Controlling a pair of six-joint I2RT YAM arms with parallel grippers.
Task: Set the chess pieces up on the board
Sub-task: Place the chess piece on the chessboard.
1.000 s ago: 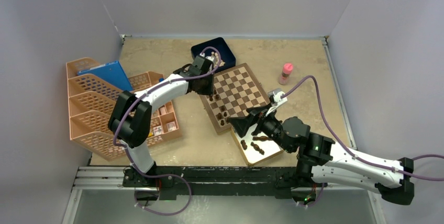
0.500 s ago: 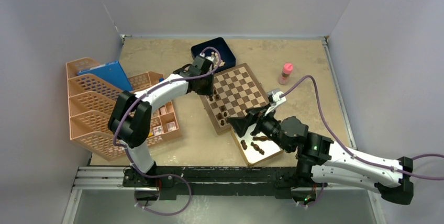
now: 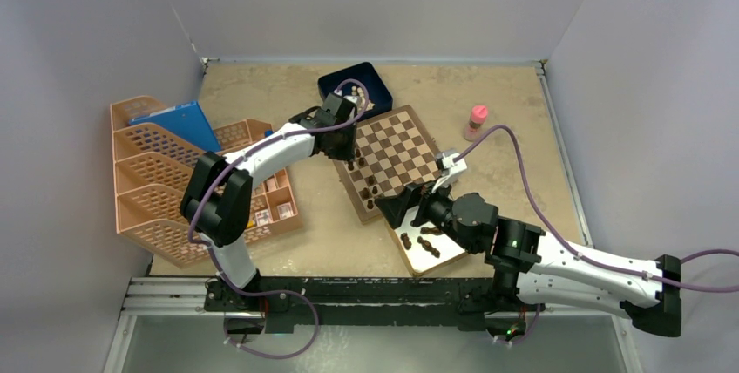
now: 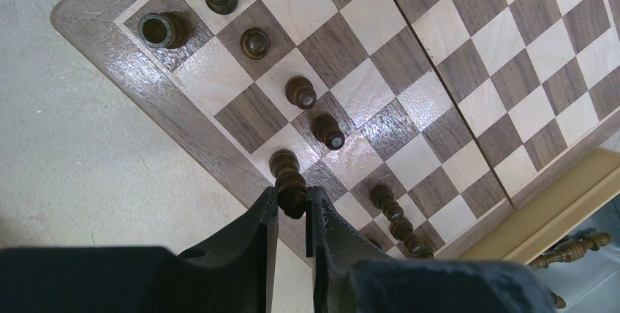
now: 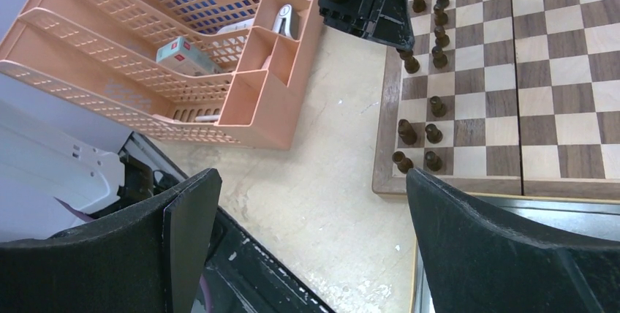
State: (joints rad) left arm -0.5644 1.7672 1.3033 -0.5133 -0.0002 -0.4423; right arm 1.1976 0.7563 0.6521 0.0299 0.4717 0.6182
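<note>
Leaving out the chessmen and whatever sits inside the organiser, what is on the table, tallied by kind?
Chessboard: 1
Dark blue box: 1
Peach desk organiser: 1
Small pink bottle: 1
Square tin: 1
Total: 5

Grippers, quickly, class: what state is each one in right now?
Left gripper: closed on a dark chess piece.
Right gripper: open, holding nothing.
</note>
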